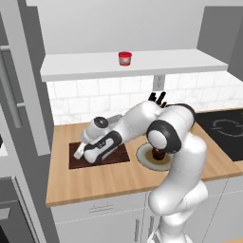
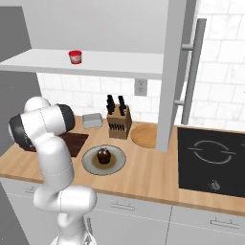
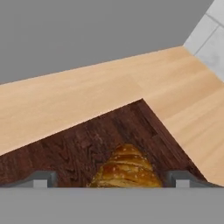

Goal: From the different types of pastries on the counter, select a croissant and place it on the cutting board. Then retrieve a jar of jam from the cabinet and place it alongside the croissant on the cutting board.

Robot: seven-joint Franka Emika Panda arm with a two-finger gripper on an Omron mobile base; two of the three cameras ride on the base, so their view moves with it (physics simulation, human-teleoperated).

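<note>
In the hand view the golden-brown croissant (image 3: 125, 169) lies on the dark cutting board (image 3: 65, 151), between the spread tips of my gripper (image 3: 110, 180), with a gap on each side. My gripper (image 1: 79, 152) hangs low over the left end of the cutting board (image 1: 119, 154) on the counter (image 1: 95, 182). The red jar of jam (image 1: 125, 58) stands on the white cabinet ledge (image 1: 85, 65), seen from the other side as jar (image 2: 75, 57). The other of the pastries, a dark cupcake (image 2: 104, 155), sits on a grey plate (image 2: 118, 162).
A knife block (image 2: 118, 122), a grey box (image 2: 92, 120) and a round tan disc (image 2: 143, 136) stand along the tiled wall. A black cooktop (image 2: 213, 158) takes up the counter's right end. A tall grey unit (image 1: 19, 95) borders the left.
</note>
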